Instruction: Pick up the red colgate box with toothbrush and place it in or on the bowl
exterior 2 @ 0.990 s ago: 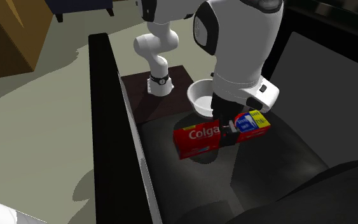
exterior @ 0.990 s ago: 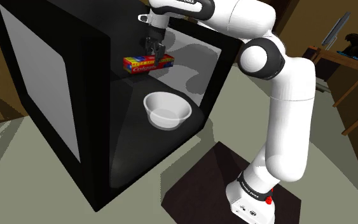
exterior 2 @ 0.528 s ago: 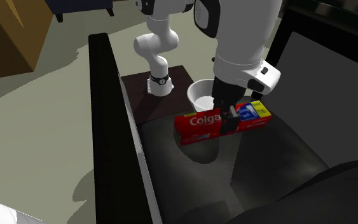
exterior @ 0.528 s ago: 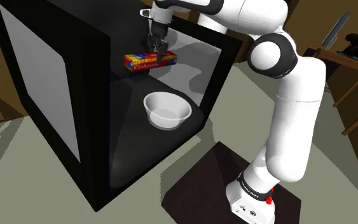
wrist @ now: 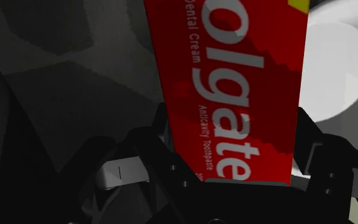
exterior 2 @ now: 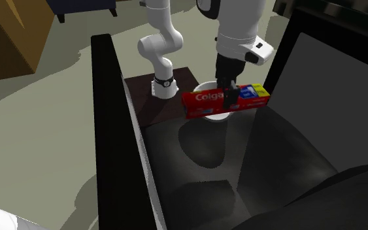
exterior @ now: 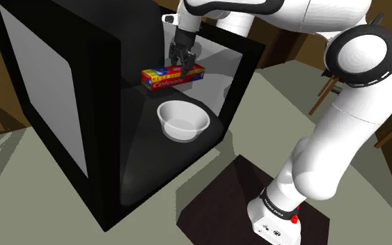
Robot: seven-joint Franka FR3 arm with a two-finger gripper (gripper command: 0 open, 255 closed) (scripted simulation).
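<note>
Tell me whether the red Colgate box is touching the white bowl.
Apart. The shoulder view shows the box, clasped by the hand, hanging above the bowl with dark space between them.

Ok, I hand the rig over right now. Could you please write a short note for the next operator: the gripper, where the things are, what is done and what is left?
Gripper: shut on the red Colgate box, clasping it near its middle.
Box: held roughly level in the air inside the black cabinet, close to the white bowl.
Bowl: upright on the cabinet's dark floor, nothing in it.
Done: the pick and the lift.
Left: bring the box over the bowl, lower it, open the fingers.
</note>
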